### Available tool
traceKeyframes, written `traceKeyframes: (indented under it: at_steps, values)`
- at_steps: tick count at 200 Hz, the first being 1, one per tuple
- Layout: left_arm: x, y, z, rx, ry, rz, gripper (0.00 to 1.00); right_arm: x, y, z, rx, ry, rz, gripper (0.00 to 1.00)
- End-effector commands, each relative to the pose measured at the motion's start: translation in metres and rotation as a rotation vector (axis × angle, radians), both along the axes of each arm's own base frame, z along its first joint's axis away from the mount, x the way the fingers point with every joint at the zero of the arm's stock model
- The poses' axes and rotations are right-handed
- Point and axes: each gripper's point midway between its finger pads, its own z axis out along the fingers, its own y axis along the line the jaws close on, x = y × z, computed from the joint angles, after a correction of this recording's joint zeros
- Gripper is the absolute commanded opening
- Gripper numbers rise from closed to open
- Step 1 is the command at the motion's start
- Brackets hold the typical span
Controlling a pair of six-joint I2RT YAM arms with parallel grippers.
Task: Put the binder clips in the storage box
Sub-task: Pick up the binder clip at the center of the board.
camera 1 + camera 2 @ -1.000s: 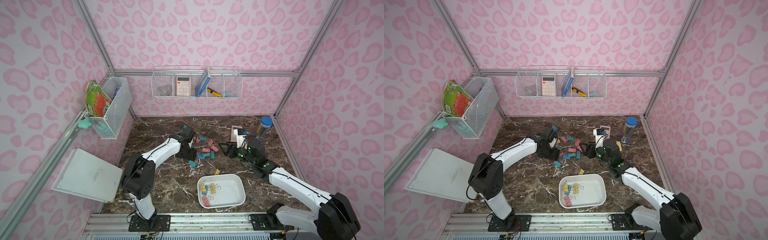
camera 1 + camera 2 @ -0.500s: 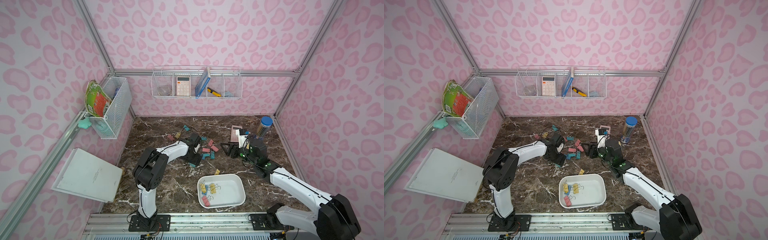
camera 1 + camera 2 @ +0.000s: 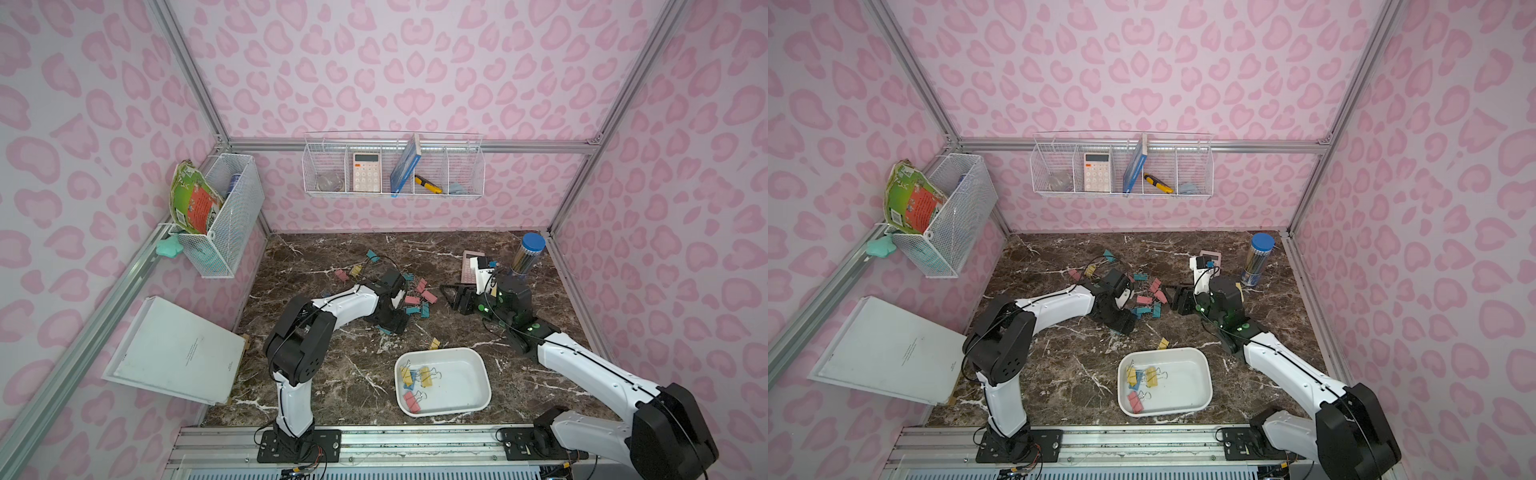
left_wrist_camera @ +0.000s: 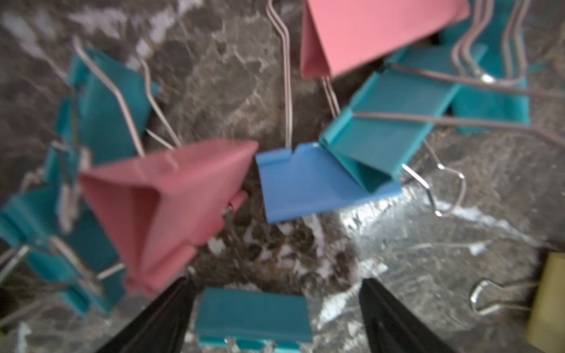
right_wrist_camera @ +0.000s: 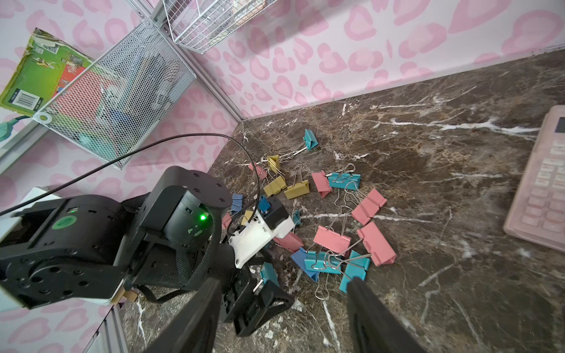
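Observation:
Loose binder clips [image 3: 419,297] in pink, teal, blue and yellow lie scattered mid-table, and show in both top views [image 3: 1152,297]. My left gripper [image 4: 275,290] is low at the near edge of the pile [image 3: 390,322], open. A teal clip [image 4: 253,314] lies on the marble between its fingers, with a gap on one side. The white storage box [image 3: 457,382] sits near the front and holds several clips [image 3: 415,376]. My right gripper [image 5: 282,293] hovers open and holds nothing, just right of the pile [image 3: 455,301].
One yellow clip [image 3: 434,343] lies just behind the box. A pink calculator [image 3: 469,266] and a blue-lidded pencil tube [image 3: 528,255] stand at the back right. Wire baskets [image 3: 392,166] hang on the walls, and a white board [image 3: 174,349] leans at the left.
My left gripper has moved down at the near edge of the pile and opened wider around a teal clip. The right arm has barely moved.

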Motion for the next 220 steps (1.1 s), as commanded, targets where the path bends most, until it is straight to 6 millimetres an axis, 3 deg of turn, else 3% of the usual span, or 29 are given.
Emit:
traceKeyframes:
  at_steps: [1,43,97,148,189,220]
  values:
    - [-0.012,0.005,0.008,-0.007,0.032,0.016,0.90,-0.002,0.001,0.011,0.029,-0.019,0.008,0.67]
    - [-0.022,0.002,0.009,-0.029,0.047,0.022,0.90,-0.008,-0.003,0.011,0.039,-0.018,0.003,0.67]
    - [-0.007,0.008,-0.006,0.036,0.002,0.031,0.86,-0.009,-0.003,0.015,0.052,-0.017,0.001,0.67]
    - [-0.005,0.009,-0.014,0.057,0.015,0.018,0.88,-0.008,-0.003,0.013,0.047,-0.014,-0.002,0.67]
    - [-0.005,0.010,-0.015,0.056,0.013,0.033,0.59,-0.006,0.000,0.010,0.045,-0.008,0.003,0.67]
    - [-0.003,0.011,-0.013,0.064,0.004,0.046,0.51,-0.004,0.001,0.007,0.043,-0.003,0.005,0.67]
